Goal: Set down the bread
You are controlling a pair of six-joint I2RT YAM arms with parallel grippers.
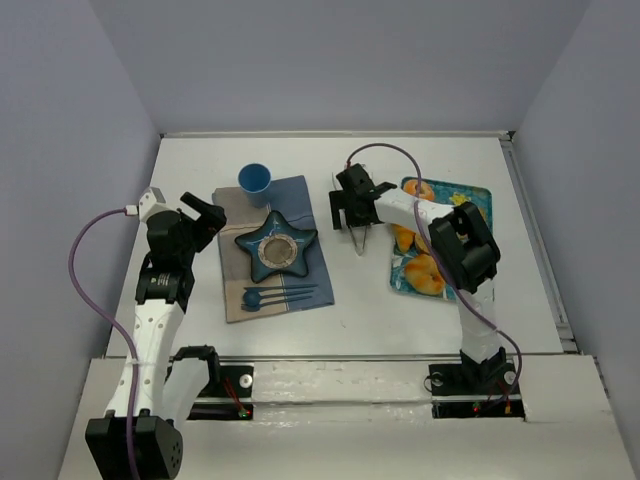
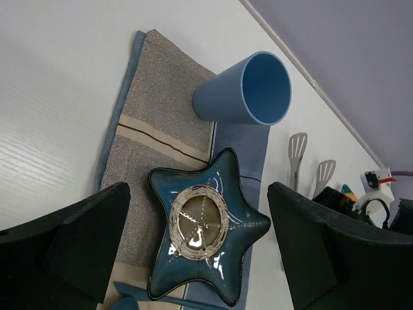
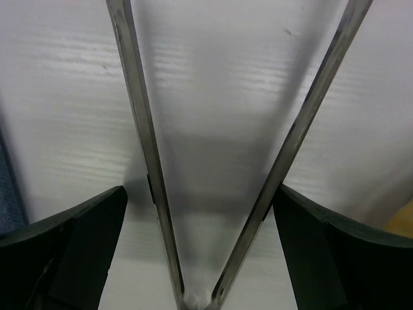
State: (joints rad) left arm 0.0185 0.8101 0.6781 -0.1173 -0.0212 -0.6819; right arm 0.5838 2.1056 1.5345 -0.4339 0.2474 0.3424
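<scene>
Several golden-orange baked goods (image 1: 424,274) lie on a patterned teal tray (image 1: 479,196) at the right, partly hidden by my right arm; I cannot tell which one is the bread. My right gripper (image 1: 353,214) is open and low over the table, its fingers on either side of spread metal tongs (image 1: 360,238). In the right wrist view the tongs' two arms (image 3: 139,129) run between my gripper's (image 3: 200,206) fingers. My left gripper (image 1: 208,222) is open and empty, above the left of the blue star plate (image 1: 277,251), which also shows in the left wrist view (image 2: 219,219).
The star plate rests on a grey-and-blue placemat (image 1: 300,200) with a blue cup (image 1: 255,179) at its far end and blue cutlery (image 1: 272,295) at its near end. In the left wrist view the cup (image 2: 248,90) stands upright and the tongs' tips (image 2: 297,150) show.
</scene>
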